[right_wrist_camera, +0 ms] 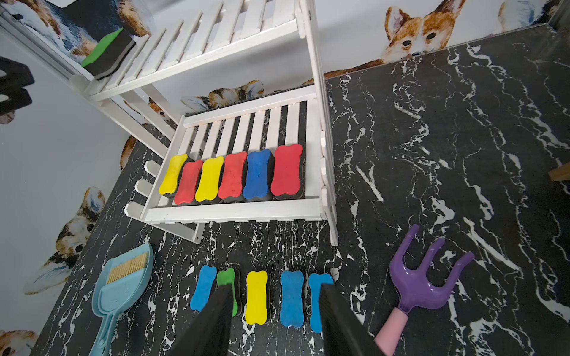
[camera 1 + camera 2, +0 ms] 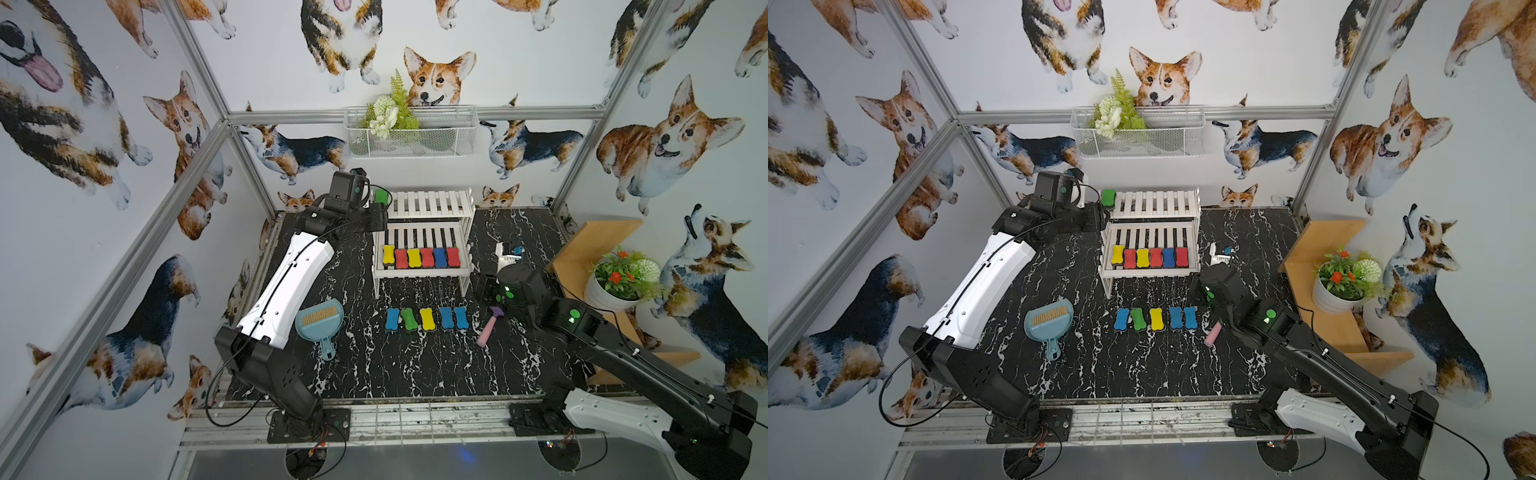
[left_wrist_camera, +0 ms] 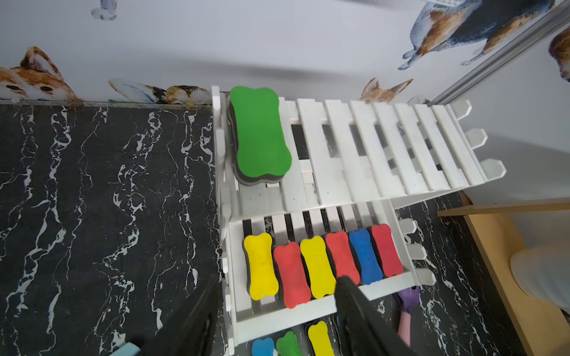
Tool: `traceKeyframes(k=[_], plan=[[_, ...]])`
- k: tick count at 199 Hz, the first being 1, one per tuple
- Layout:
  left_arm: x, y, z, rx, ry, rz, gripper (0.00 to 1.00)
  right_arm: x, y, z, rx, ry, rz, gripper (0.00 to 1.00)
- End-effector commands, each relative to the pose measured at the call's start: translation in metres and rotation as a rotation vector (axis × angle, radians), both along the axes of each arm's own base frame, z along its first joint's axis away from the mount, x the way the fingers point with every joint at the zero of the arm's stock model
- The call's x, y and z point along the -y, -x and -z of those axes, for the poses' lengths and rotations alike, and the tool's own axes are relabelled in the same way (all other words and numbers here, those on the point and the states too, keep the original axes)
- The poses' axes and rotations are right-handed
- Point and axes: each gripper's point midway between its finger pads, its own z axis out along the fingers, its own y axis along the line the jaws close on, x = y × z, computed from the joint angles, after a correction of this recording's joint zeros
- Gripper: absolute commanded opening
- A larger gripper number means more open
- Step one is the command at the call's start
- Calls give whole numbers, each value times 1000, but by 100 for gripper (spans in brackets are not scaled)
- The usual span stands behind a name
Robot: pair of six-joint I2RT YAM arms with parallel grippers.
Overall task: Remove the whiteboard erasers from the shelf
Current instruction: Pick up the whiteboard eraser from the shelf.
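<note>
The left fingers (image 3: 357,311) stand spread with nothing between them, near the 9 o'clock end of the shelf (image 2: 432,203). The right fingers (image 1: 336,320) are likewise apart and empty, above five erasers (image 2: 427,318) lined up on the table at 6 o'clock of the shelf: blue, green, yellow, blue, blue. One green eraser (image 3: 259,135) lies on the upper tier, hard against the 9 o'clock side rail. On the lower tier, six erasers (image 1: 231,175) sit side by side against the front rail: yellow, red, yellow, red, blue, red. Bare black marbled table (image 2: 357,266) spreads at 9 o'clock of the shelf. A blue dustpan (image 2: 320,322) lies at 8 o'clock and a purple-pink rake (image 1: 422,283) at 4 o'clock.
</note>
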Motion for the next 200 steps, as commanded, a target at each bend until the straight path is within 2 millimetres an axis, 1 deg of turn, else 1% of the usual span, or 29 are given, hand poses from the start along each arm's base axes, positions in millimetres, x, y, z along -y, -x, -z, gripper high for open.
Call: traceKeyframes(k=[1, 23, 42, 76, 108, 140, 181, 200], plan=[[-2, -14, -16, 60, -20, -22, 65, 2, -2, -6, 18, 1, 13, 51], [-2, -29, -32, 120, -40, -54, 65, 2, -2, -5, 14, 7, 13, 51], [0, -41, -35, 150, -52, -66, 65, 2, -3, -4, 11, 11, 13, 51], [5, -61, -28, 168, -81, -73, 65, 4, -3, -3, 13, 20, 22, 51], [8, -74, -23, 173, -116, -94, 65, 6, -4, -3, 14, 25, 29, 51], [10, -81, -17, 167, -130, -102, 65, 6, -4, -4, 16, 24, 33, 51], [14, -85, 1, 135, -168, -107, 65, 7, -4, -4, 14, 26, 34, 51], [15, -87, 4, 130, -173, -106, 65, 7, -4, -4, 14, 25, 36, 51]])
